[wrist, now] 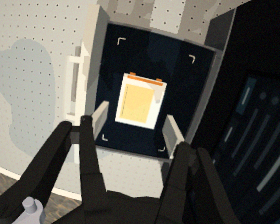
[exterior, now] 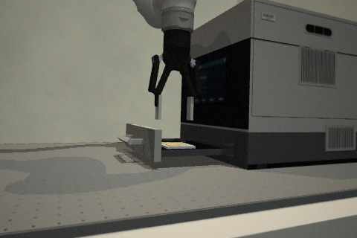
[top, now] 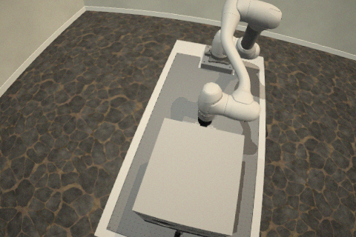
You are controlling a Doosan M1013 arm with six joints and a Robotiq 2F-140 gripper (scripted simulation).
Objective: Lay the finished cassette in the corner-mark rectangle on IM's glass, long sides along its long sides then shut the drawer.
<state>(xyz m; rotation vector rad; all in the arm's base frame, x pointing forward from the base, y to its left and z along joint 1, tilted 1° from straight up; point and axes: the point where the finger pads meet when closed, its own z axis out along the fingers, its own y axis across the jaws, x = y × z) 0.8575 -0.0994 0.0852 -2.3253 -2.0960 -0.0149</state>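
The cassette FINISHED, white with a yellow face and orange strip, lies flat on the dark glass in the open drawer. It is inside the four corner marks, its long sides along theirs, roughly centred, perhaps slightly toward the front panel. The drawer's front panel stands out from imager IM. My gripper is open and empty, its fingertips above the cassette and higher than the front panel. The top view hides the fingers and drawer behind the arm and imager.
The drawer handle sticks out from the front panel. IM's dark screen face rises close beside my gripper. The perforated deck lies around the drawer.
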